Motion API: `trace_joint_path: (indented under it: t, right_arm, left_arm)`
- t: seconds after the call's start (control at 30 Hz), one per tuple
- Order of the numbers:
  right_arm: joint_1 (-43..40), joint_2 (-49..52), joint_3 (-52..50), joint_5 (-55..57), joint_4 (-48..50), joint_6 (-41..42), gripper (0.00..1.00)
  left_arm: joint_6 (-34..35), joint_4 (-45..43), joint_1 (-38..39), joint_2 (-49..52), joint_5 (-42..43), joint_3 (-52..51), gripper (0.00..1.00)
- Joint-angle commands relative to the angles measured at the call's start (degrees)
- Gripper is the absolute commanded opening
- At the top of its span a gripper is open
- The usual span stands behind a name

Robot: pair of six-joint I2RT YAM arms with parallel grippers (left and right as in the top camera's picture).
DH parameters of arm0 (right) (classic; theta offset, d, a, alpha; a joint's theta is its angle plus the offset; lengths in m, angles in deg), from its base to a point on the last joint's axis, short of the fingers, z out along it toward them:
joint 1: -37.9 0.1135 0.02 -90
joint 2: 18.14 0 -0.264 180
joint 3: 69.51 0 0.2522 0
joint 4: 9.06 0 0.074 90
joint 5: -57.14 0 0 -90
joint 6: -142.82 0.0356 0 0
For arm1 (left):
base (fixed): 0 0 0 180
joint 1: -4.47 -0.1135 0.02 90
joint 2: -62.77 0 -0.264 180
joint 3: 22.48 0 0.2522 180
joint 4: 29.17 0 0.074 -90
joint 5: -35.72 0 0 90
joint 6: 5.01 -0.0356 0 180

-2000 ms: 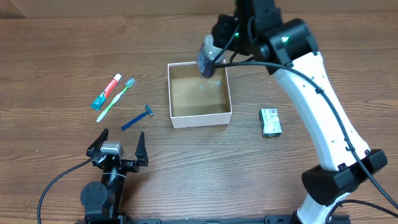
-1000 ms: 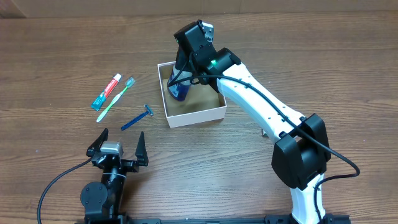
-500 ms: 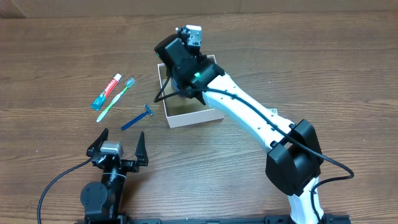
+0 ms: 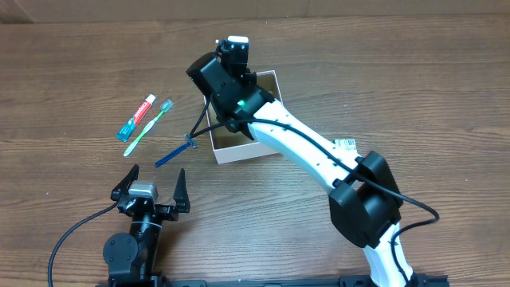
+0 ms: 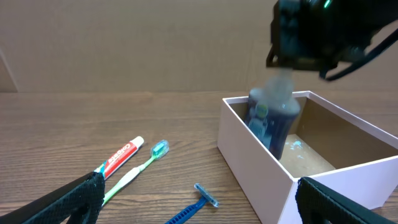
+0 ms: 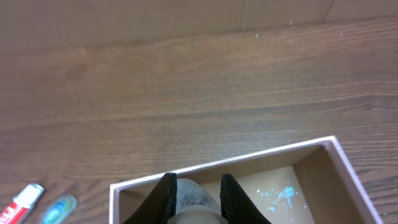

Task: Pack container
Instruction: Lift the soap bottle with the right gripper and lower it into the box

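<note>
The container [image 4: 239, 151] is a white box with a brown bottom, mid-table; it also shows in the left wrist view [image 5: 249, 162] and the right wrist view [image 6: 249, 158]. My right gripper [image 4: 226, 96] reaches down into its left part and is shut on a clear bottle of blue liquid [image 5: 273, 121], whose top sits between my fingers [image 6: 166, 196]. The bottle leans inside the box by the left wall and is hidden under the arm in the overhead view. My left gripper [image 4: 150, 186] is open and empty near the table's front edge, also seen in its wrist view [image 5: 199, 182].
A toothpaste tube [image 4: 137, 117], a green toothbrush [image 4: 149, 126] and a blue razor [image 4: 174, 151] lie left of the container. A green packet [image 4: 345, 145] lies to its right, partly under the right arm.
My right arm has swung left and down with the bottle, from above the container's right back corner into its left part. The container has slid a little left. The left arm has not moved.
</note>
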Motion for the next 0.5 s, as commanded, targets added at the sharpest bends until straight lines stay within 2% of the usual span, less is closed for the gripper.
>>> trace_joint_path:
  t: [0.0, 0.47]
  right_arm:
    - [1.4, 0.9, 0.8, 2.3, 2.0, -1.7, 0.16]
    - [3.0, 2.8, 0.8, 3.9, 6.5, -2.1, 0.18]
  left_arm:
    - [-1.3, 0.0, -0.4, -0.5, 0.5, -0.2, 1.0]
    - [-1.3, 0.0, -0.4, -0.5, 0.5, -0.2, 1.0]
